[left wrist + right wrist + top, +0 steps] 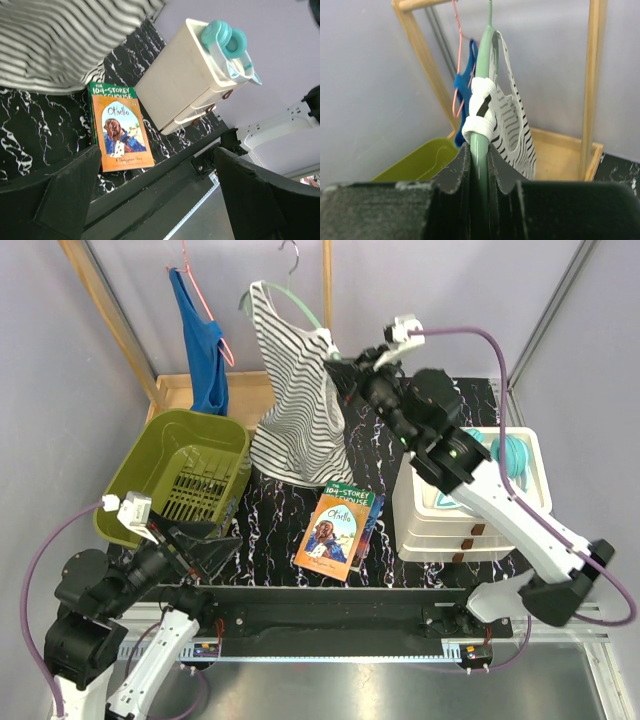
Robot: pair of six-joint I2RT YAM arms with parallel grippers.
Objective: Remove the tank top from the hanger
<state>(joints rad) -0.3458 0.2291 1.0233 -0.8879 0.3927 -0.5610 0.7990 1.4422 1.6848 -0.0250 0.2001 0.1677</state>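
A black-and-white striped tank top (295, 400) hangs on a pale green hanger (300, 302), off the wooden rack. My right gripper (340, 365) is shut on the hanger's right arm; in the right wrist view the green bar (481, 150) sits clamped between the fingers, with the top's bunched strap (480, 107) just above them. My left gripper (205, 545) is open and empty, raised at the near left, by the green basket; its view shows the top's hem (65, 40) far off.
A blue garment (205, 350) hangs on a pink hanger at the rack's left. A green basket (180, 475) stands at left. A book (335, 530) lies on the black mat. A white drawer unit (470, 500) with teal headphones (510, 455) stands at right.
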